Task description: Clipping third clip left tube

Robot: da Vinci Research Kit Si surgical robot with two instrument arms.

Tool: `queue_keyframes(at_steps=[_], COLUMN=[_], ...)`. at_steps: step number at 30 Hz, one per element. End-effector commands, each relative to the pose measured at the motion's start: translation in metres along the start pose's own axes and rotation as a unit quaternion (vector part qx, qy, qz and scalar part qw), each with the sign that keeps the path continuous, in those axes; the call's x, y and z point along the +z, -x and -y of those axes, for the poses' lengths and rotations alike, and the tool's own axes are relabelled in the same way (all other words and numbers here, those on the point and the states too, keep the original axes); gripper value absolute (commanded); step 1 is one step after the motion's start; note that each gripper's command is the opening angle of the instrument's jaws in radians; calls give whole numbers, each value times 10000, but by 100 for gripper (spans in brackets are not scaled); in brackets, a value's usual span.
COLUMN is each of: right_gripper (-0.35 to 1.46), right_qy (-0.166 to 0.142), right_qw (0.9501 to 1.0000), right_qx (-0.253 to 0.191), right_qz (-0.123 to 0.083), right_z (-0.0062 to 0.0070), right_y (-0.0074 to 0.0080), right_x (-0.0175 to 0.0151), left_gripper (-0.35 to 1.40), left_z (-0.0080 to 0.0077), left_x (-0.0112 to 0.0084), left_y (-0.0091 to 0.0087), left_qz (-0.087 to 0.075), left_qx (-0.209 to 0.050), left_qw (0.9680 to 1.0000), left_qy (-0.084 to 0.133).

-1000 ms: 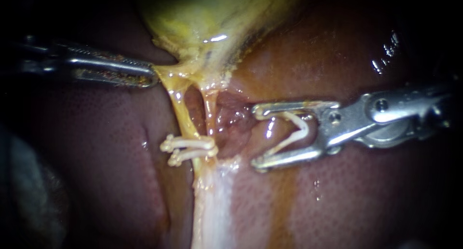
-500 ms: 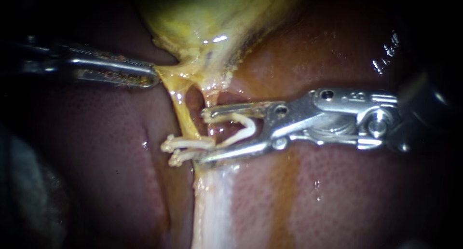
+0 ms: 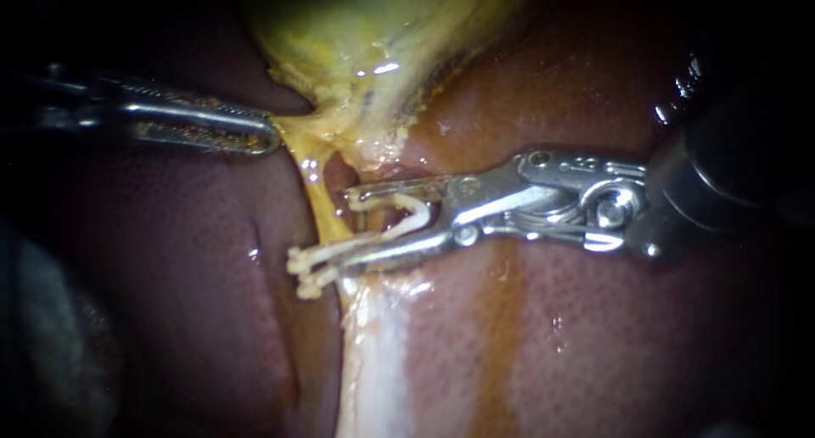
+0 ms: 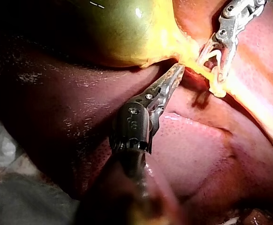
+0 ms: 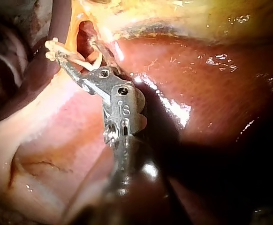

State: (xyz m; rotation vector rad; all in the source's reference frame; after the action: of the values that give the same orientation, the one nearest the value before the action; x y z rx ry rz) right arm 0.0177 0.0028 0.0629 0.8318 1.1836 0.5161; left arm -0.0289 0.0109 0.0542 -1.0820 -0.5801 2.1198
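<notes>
The left tube (image 3: 319,202) runs down from the gallbladder (image 3: 365,22) over the liver (image 3: 594,336), with two clips (image 3: 310,268) across its lower end. Just above those clips, the right instrument (image 3: 345,232) holds a spread loaded clip (image 3: 413,210) between its jaws, tips at the tube. Up-tube, the left instrument (image 3: 265,137) has its jaws clenched on yellow tissue (image 3: 297,134).
</notes>
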Motion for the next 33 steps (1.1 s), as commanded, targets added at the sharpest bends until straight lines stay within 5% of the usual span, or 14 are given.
queue_keyframes(at_steps=[1, 14, 22, 33], right_gripper=[48, 48, 46, 42], right_qy=[-12, -257, -428, -479], right_qw=[10000, 9970, 9931, 9922], right_qx=[39, 268, 380, 427], right_qz=[-77, -684, -1021, -1071], right_z=[0, 9, 28, 43], right_y=[-2, -22, -62, -79], right_x=[4, 40, 32, 28], left_gripper=[-35, -35, -35, -35], left_z=[0, 0, 1, 2], left_x=[0, 0, 0, 0], left_y=[0, 0, 0, 0], left_qz=[0, 0, 0, 0], left_qx=[1, 1, 1, 2], left_qw=[10000, 10000, 10000, 10000], left_qy=[3, 3, 3, 3])
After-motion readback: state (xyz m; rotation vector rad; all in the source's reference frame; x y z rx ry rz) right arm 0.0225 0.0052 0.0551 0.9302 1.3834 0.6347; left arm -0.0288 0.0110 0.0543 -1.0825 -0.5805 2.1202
